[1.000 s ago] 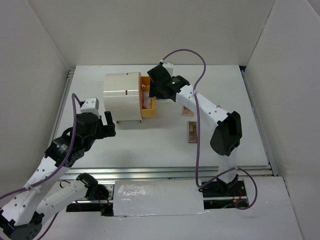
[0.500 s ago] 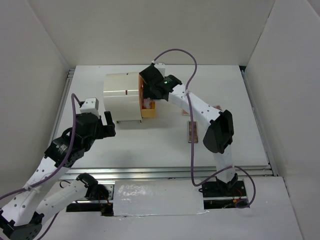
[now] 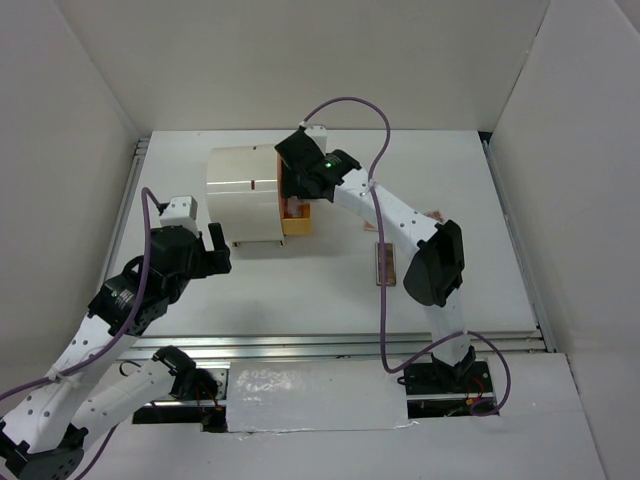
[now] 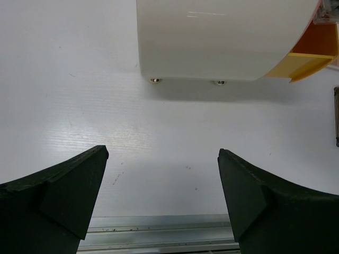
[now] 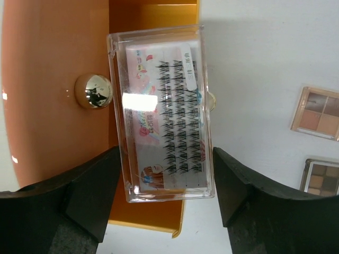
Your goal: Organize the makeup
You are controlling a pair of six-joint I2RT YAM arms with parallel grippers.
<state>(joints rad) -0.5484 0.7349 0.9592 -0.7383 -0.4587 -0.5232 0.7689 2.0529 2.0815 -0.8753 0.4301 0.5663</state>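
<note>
Overhead view: the right tool point(image 3: 300, 192) hangs at upper centre above the orange drawer point(image 3: 298, 226) of a cream box point(image 3: 243, 195). The left tool point(image 3: 221, 250) sits at lower left. One palette point(image 3: 384, 265) lies on the table point(image 3: 300, 290), centre right.

Left wrist view: the left tool's fingers are spread wide, holding nothing.

Right wrist view: the right tool clamps a clear lash case point(image 5: 164, 106) over the drawer. The step appears to be stowing it, which calls for lowering it in and then letting go. Two palettes point(image 5: 316, 112) lie outside the drawer at the right edge.
</note>
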